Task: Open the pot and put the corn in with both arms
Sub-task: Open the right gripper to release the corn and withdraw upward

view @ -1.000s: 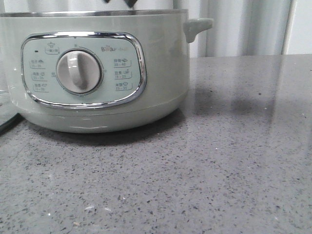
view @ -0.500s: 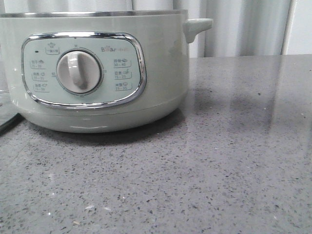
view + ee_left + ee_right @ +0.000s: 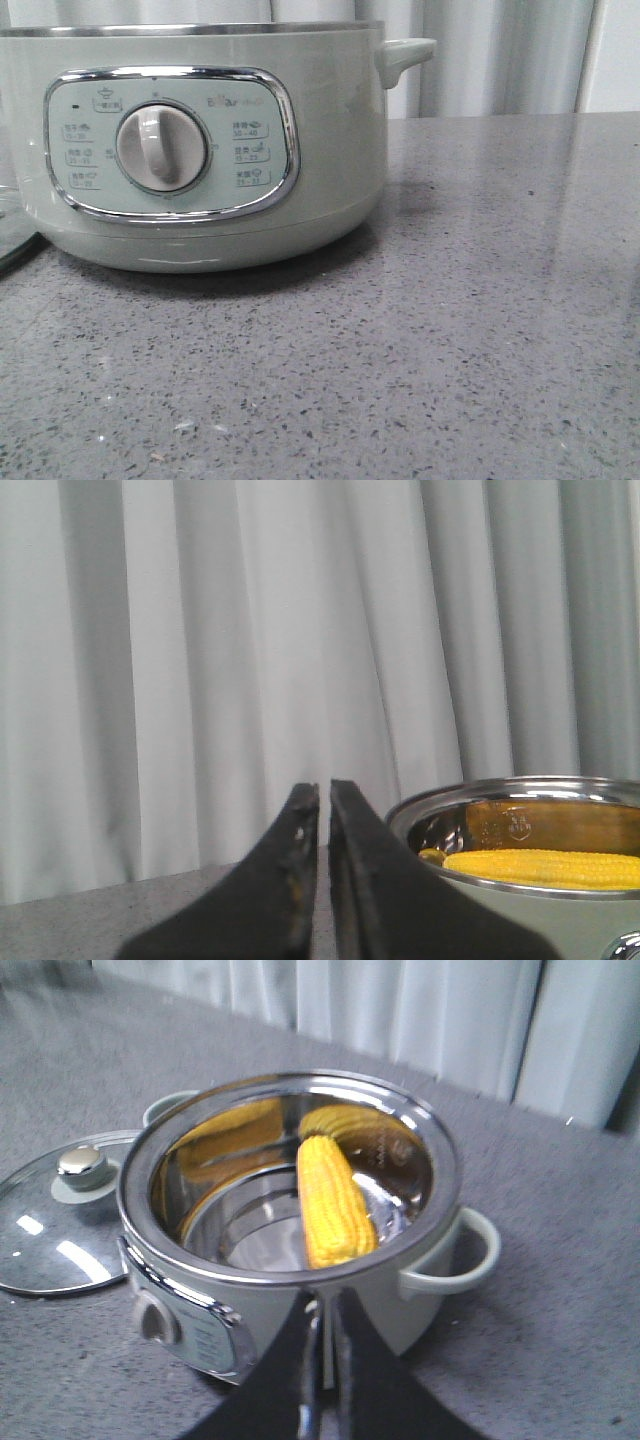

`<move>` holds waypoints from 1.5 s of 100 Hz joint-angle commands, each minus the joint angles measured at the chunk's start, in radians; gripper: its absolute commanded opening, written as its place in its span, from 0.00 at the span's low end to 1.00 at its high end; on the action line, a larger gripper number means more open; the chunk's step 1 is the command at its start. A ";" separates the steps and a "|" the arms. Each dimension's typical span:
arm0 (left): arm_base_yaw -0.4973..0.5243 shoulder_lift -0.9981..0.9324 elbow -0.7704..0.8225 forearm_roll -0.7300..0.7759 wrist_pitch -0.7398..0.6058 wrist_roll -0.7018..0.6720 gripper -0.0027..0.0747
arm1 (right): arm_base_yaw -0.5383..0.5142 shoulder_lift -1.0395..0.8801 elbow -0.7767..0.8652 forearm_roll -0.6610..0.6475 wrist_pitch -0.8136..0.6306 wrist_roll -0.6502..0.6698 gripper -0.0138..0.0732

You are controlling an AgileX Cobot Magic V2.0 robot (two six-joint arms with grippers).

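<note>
front view shows only the outside of the pot [image 3: 200, 150], its left side cut off by the frame edge and its inside hidden; the white dial [image 3: 160, 147] faces the camera and no arm appears there. right wrist view looks down into the open pot, where the corn [image 3: 333, 1203] lies inside the steel bowl, leaning against the wall. left wrist view catches just a slice of the corn over the rim. the glass lid [image 3: 55, 1210] lies flat on the grey counter [image 3: 450, 330] just beside the pot, partly cut off. the left gripper [image 3: 323, 792] has its fingers clenched nearly together, grasping nothing. the right gripper [image 3: 322, 1305] is likewise clenched and bare, above the pot's front edge.
</note>
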 commanded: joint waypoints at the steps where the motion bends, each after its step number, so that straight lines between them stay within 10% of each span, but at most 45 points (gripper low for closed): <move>1: -0.009 -0.007 -0.013 -0.027 -0.046 -0.008 0.01 | -0.001 -0.105 0.091 -0.082 -0.188 -0.010 0.07; 72: -0.009 -0.023 0.029 -0.054 -0.029 -0.008 0.01 | -0.255 -0.760 0.494 -0.188 -0.032 -0.010 0.07; 150: -0.009 -0.023 0.029 -0.054 -0.029 -0.008 0.01 | -0.295 -0.795 0.494 -0.188 0.023 0.002 0.07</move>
